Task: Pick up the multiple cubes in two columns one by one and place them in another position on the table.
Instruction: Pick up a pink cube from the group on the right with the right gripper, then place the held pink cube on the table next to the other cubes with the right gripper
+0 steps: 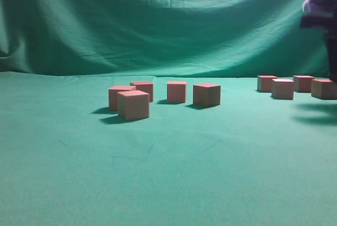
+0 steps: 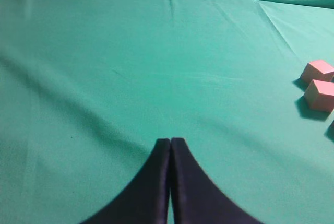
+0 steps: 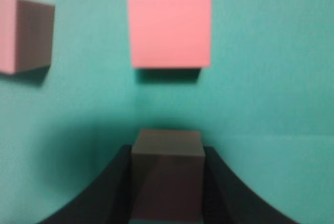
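Right gripper (image 3: 167,182) had jaws against both sides of shaded cube (image 3: 167,174), near right-hand group on table (image 3: 271,104); blurred view, grip likely seated. Left gripper (image 2: 170,148) pressed together, idle. Best lifted straight up, clear of neighbour cube (image 3: 169,25).

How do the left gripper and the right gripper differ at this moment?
The left gripper has its jaws pressed together with nothing between them; the right gripper has a cube between its jaws. The left gripper faces mostly bare green table, with two cubes off to one side; the right gripper looks down on a cube directly ahead. Both have black jaws.
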You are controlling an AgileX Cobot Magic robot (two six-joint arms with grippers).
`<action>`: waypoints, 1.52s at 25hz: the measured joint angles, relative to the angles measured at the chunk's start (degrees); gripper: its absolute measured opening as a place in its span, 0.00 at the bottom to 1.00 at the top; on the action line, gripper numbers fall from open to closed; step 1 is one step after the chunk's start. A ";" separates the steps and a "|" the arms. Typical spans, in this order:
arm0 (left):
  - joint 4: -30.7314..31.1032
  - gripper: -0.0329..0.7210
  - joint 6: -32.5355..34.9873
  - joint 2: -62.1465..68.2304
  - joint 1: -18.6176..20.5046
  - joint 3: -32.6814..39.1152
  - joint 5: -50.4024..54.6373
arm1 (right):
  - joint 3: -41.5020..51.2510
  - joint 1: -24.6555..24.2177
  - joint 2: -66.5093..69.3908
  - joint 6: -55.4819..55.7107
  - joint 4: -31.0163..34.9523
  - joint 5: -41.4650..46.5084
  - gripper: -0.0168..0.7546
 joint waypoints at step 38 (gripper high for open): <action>0.00 0.04 0.00 0.00 0.00 0.00 0.00 | -1.16 40.20 0.62 -28.01 -0.27 -4.80 0.37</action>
